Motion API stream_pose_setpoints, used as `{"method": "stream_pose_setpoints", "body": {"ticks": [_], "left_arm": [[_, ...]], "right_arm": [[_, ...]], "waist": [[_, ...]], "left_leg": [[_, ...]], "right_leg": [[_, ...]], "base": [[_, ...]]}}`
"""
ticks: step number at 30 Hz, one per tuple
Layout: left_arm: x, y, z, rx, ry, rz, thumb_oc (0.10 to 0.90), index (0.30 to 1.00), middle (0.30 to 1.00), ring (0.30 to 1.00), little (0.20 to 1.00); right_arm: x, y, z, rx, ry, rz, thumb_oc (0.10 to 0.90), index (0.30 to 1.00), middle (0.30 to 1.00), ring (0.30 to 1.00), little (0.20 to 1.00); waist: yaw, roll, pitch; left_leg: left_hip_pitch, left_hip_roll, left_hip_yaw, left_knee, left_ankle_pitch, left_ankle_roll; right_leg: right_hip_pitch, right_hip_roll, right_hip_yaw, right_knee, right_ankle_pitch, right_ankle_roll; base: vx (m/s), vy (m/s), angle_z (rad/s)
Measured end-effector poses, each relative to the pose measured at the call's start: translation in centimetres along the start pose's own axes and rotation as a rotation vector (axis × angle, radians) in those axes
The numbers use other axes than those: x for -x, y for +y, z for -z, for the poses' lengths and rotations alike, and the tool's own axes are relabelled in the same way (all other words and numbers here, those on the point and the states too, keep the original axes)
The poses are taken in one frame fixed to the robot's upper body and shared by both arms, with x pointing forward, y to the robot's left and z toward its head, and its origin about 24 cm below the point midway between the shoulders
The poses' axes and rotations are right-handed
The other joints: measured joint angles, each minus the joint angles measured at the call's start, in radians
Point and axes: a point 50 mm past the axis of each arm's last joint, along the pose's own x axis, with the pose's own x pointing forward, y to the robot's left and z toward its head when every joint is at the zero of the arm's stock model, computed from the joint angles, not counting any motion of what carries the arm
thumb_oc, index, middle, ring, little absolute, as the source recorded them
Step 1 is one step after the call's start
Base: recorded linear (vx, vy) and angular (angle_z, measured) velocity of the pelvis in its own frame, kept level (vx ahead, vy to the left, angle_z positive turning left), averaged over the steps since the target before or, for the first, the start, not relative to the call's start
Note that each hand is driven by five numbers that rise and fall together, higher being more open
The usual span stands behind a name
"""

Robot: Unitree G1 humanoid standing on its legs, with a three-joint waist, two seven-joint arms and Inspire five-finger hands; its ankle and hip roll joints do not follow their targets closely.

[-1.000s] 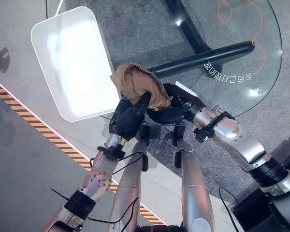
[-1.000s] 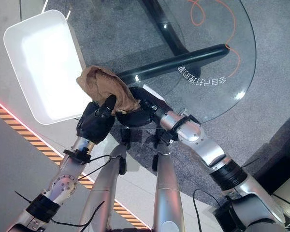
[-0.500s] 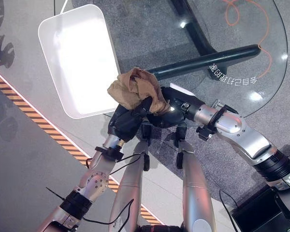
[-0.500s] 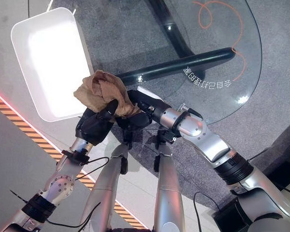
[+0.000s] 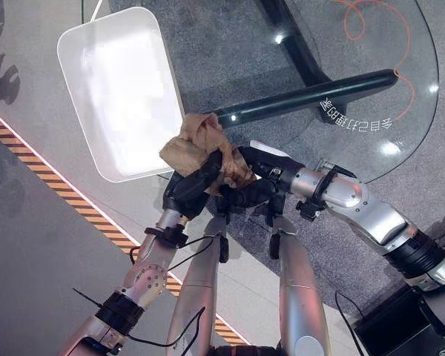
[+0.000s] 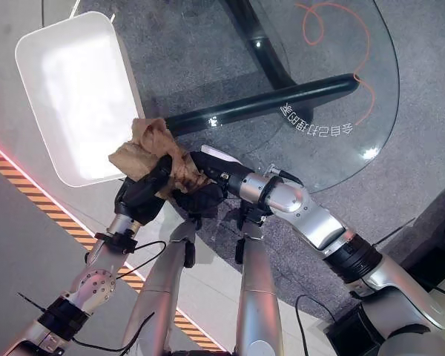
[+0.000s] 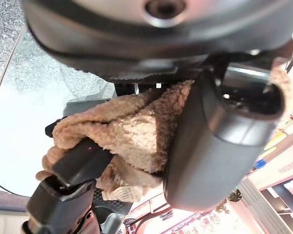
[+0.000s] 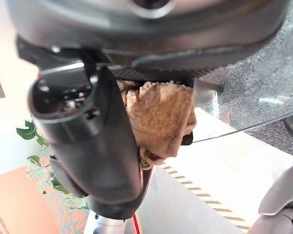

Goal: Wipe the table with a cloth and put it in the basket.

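Cloth (image 5: 196, 142) looks soft, light; left hand (image 5: 191, 187) and right hand (image 5: 246, 187) both clutch its bunched middle beside basket (image 5: 119, 89).

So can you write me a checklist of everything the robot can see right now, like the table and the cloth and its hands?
Surface: round glass table, see-through, with a dark bar under it and an orange scribble near the far edge.
Job's things: brown cloth bunched up at the table's near edge; white basket on the table on the robot's left, nothing in it.
Clutter: nothing seen.
Hands: left hand and right hand both curled on the cloth.
Cables: not listed.
Surroundings: grey floor with an orange-and-black striped line.
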Motion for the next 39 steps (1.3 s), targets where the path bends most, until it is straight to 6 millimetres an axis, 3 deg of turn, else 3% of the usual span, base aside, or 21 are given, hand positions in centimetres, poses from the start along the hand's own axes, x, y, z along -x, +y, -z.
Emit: {"method": "stream_pose_setpoints", "body": {"ticks": [13,14,15,16,29,37,39], "left_arm": [[-0.4,-0.2,-0.4,-0.004,-0.016,0.011,0.100,0.300,0.300,0.300,0.200],[-0.5,-0.2,-0.5,-0.006,-0.019,0.014,0.100,0.300,0.300,0.300,0.200],[-0.8,-0.3,-0.7,-0.007,-0.027,0.021,0.100,0.300,0.300,0.300,0.200],[-0.9,-0.4,-0.7,-0.008,-0.029,0.024,0.100,0.300,0.300,0.300,0.200],[-1.8,-1.0,-1.1,0.023,-0.096,0.042,0.100,0.300,0.300,0.300,0.200],[-2.0,-1.2,-1.1,0.033,-0.110,0.049,0.100,0.300,0.300,0.300,0.200],[-2.0,-1.2,-1.0,0.036,-0.111,0.049,0.133,0.328,0.328,0.328,0.233]], "right_arm": [[0.1,-0.3,-0.2,0.014,-0.021,0.042,0.100,0.300,0.300,0.300,0.200],[0.1,-0.3,-0.2,0.015,-0.026,0.049,0.169,0.359,0.359,0.359,0.269],[0.1,-0.3,-0.3,0.013,-0.040,0.068,0.627,0.752,0.752,0.752,0.727],[0.1,-0.3,-0.3,0.010,-0.044,0.076,0.800,0.900,0.900,0.900,0.900],[0.9,1.4,-0.2,-0.080,-0.109,0.167,0.800,0.900,0.900,0.900,0.900],[1.1,1.7,-0.2,-0.088,-0.122,0.180,0.800,0.900,0.900,0.900,0.900],[1.1,1.7,-0.2,-0.090,-0.122,0.182,0.800,0.900,0.900,0.900,0.900]], "waist": [[-0.006,-0.014,0.000],[-0.009,-0.014,0.000],[-0.014,-0.015,0.000],[-0.017,-0.016,0.000],[-0.051,-0.025,0.001],[-0.052,-0.025,0.001],[-0.052,-0.025,0.001]], "left_leg": [[0.001,0.000,-0.001,0.004,0.000,0.000],[0.001,0.000,-0.001,0.005,0.000,0.000],[0.001,0.000,-0.002,0.007,0.000,0.000],[0.001,0.000,-0.002,0.007,0.000,0.000],[0.001,0.001,0.002,0.008,-0.003,0.004],[0.000,0.005,0.005,0.002,-0.003,0.004],[0.000,0.005,0.005,-0.001,-0.003,0.004]], "right_leg": [[0.003,0.000,-0.001,0.000,0.001,0.001],[0.004,0.000,-0.001,0.000,0.001,0.001],[0.005,0.000,-0.002,-0.001,0.001,0.001],[0.006,0.000,-0.001,-0.001,0.002,0.001],[0.006,0.002,0.003,-0.006,0.004,0.002],[0.006,0.006,0.005,-0.019,0.010,0.001],[0.006,0.006,0.005,-0.022,0.010,0.002]], "base": [[0.00,0.000,0.00],[0.00,0.000,0.00],[0.00,0.000,0.00],[0.00,0.000,0.00],[0.00,0.000,0.00],[0.00,0.000,0.00],[0.00,0.000,0.00]]}}
